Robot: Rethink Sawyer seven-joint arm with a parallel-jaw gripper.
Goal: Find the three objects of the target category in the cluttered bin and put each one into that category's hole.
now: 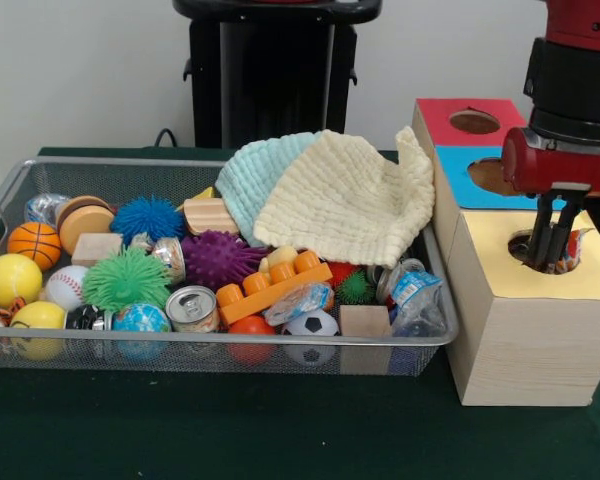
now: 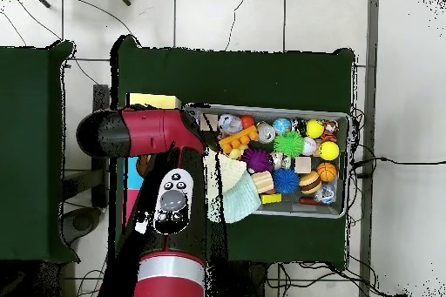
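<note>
- Nearest, along the front wall of the silver wire-mesh bin (image 1: 220,345), lie a black-and-white toy soccer ball (image 1: 311,324), a small silver tin can (image 1: 191,308), a blue-green globe ball (image 1: 140,319) and a plain wooden cube (image 1: 364,321).
- Behind them sit an orange plastic building brick (image 1: 272,284), a purple spiky rubber ball (image 1: 218,258), a green spiky ball (image 1: 126,278) and, at the right end, crumpled clear plastic wrappers (image 1: 412,292).
- At the bin's left end are yellow balls, a white baseball (image 1: 66,286) and an orange basketball (image 1: 34,243).
- Farther back, a cream quilted cloth (image 1: 348,200) overlaps a pale blue quilted cloth (image 1: 258,175); both cover part of the pile and may hide target items.
- Beside the bin stands a wooden box with a yellow top (image 1: 530,300); beyond it are the blue-topped (image 1: 480,178) and red-topped (image 1: 470,122) sections, each with a round hole.
- The red and black gripper (image 1: 550,250) reaches into the yellow box's hole (image 1: 546,251), its dark fingers close together around something shiny and crinkled, like a wrapper (image 1: 574,245); whether they grip it or have let go I cannot tell.
- Judging progress: one delivery appears to be at its end. How many are already inside is not visible, and similar wrappers remain in the bin.
</note>
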